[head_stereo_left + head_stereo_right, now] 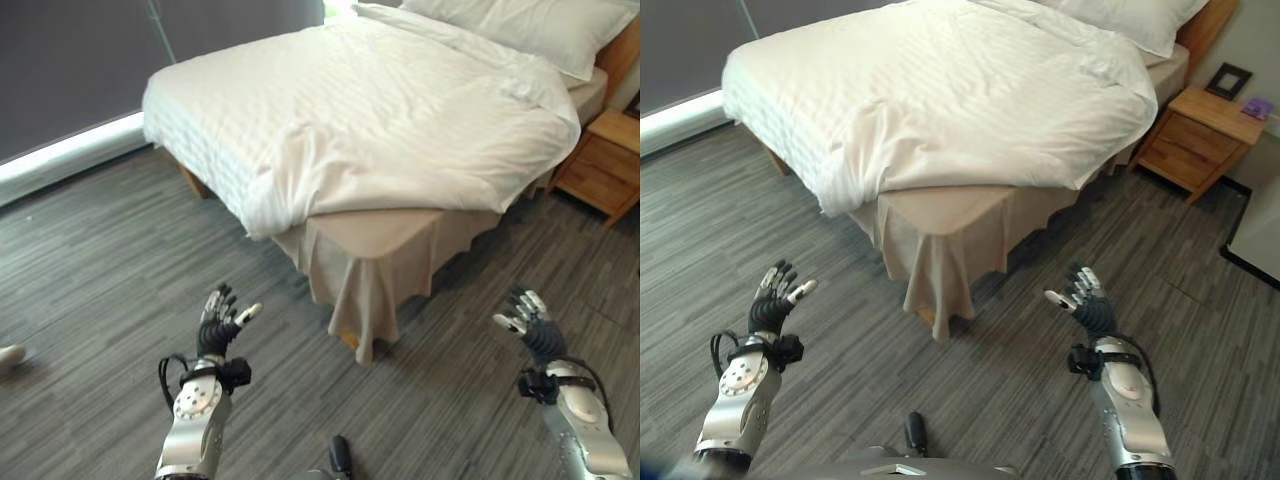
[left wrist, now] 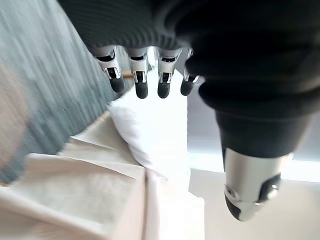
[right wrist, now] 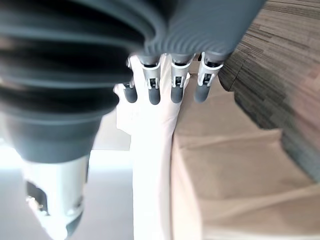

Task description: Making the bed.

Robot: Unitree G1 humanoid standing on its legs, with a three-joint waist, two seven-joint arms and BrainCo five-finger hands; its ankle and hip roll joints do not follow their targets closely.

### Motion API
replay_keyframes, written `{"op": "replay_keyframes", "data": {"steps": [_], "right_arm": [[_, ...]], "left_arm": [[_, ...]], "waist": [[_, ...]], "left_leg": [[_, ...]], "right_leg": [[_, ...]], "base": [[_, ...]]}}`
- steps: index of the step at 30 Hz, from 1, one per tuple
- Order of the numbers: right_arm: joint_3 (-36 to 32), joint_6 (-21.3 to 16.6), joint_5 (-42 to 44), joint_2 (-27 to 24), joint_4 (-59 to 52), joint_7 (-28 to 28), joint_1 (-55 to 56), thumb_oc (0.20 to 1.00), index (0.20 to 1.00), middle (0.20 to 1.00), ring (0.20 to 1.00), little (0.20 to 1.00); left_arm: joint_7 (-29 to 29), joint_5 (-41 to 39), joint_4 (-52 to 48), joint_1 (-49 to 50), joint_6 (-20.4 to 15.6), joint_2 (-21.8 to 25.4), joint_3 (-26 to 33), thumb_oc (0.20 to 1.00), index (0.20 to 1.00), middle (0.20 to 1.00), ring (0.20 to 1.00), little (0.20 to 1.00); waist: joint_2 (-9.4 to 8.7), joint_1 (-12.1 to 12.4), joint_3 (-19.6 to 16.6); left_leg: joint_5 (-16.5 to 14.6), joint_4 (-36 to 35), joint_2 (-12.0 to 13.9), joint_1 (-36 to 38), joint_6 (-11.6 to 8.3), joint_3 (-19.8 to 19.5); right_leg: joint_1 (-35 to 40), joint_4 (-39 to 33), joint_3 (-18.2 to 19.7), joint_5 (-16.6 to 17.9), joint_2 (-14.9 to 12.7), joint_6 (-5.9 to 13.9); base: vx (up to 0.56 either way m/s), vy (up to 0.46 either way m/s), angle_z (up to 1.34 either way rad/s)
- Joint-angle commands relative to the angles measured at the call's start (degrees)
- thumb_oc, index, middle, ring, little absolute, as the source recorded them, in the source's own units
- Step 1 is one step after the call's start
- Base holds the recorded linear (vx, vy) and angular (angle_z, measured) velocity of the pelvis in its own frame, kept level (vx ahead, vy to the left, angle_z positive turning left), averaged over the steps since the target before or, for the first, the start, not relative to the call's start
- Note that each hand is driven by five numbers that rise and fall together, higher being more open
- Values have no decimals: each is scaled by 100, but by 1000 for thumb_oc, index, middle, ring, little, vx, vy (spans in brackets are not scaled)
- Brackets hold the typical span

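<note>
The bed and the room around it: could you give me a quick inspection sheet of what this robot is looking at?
Surface: grey wood-look floor.
Job's things: bed with white duvet pulled back from the near corner, baring the beige skirted base; pillow at the far end.
Clutter: wooden nightstand carrying a dark frame.
Hands: left hand and right hand raised over the floor short of the bed, fingers relaxed, holding nothing.
Cables: black loops at both robot wrists.
Surroundings: dark wall left of the bed.
</note>
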Motion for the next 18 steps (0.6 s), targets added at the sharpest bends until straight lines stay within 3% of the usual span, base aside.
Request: {"op": "replay_keyframes", "data": {"steps": [1,3,4,5,7,8,9,13,14,18], "right_arm": [[-118,-254,-207,-126,-51,107,-427,1000,1000,1000,1000,1000],[-113,-226,-224,-100,-24,89,-419,1000,1000,1000,1000,1000],[-130,-179,-189,-39,11,76,-383,1000,1000,1000,1000,1000],[-130,-179,-189,-40,11,76,-381,1000,1000,1000,1000,1000],[-188,-142,-185,-36,12,116,-296,1000,1000,1000,1000,1000],[-234,-150,-214,-47,21,118,-222,1000,1000,1000,1000,1000],[-234,-150,-215,-47,20,118,-221,1000,1000,1000,1000,1000],[-254,-163,-292,-149,-77,178,-166,1000,1000,1000,1000,1000],[-267,-148,-444,-266,-173,230,-177,1000,1000,1000,1000,1000],[-250,-156,-567,-385,-150,236,-242,1000,1000,1000,1000,1000]], "left_arm": [[17,0,-238,60,-317,349,229,1000,1000,1000,1000,1000],[4,9,-252,65,-296,375,224,1000,1000,1000,1000,1000],[-38,24,-308,87,-260,394,230,1000,1000,1000,1000,1000],[-39,24,-309,89,-259,393,230,1000,1000,1000,1000,1000],[-117,-18,-334,158,-257,379,231,1000,1000,1000,1000,1000],[-153,-40,-295,204,-255,365,201,1000,1000,1000,1000,1000],[-153,-40,-294,203,-255,365,201,1000,1000,1000,1000,1000],[-201,32,-188,250,-261,367,137,1000,1000,1000,1000,1000],[-214,102,-161,288,-258,377,179,1000,1000,1000,1000,1000],[-188,130,-159,365,-277,342,242,1000,1000,1000,1000,1000]], "waist": [[221,156,48],[241,145,76],[337,141,79],[345,136,81],[392,113,59],[372,102,19],[377,111,17],[281,146,-23],[238,220,-31],[171,270,-22]], "left_leg": [[-371,18,307,469,-643,218],[-429,-2,300,568,-611,246],[-514,-2,358,660,-602,322],[-515,-2,367,664,-605,317],[-560,-2,426,695,-641,299],[-608,-2,445,725,-678,253],[-606,-2,453,722,-679,263],[-686,-2,460,800,-731,201],[-719,-2,469,879,-772,199],[-782,-2,502,1001,-824,116]], "right_leg": [[-890,-262,-193,1994,-219,102],[-1008,-146,-288,2009,-323,89],[-1067,-482,-546,1964,-505,66],[-1050,-504,-556,1974,-496,63],[-1033,-1134,-510,1944,-411,54],[-952,-1866,-275,1978,-247,100],[-943,-1902,-271,2002,-235,94],[-1036,-2956,377,2247,32,212],[-1101,-3201,230,2414,48,285],[-986,-3115,49,2332,44,274]], "base": [[213,232,-32],[173,148,-12],[189,154,-6],[179,105,-3],[188,-4,11],[199,-31,18],[207,-58,13],[176,-111,12],[194,-165,23],[187,-209,12]]}}
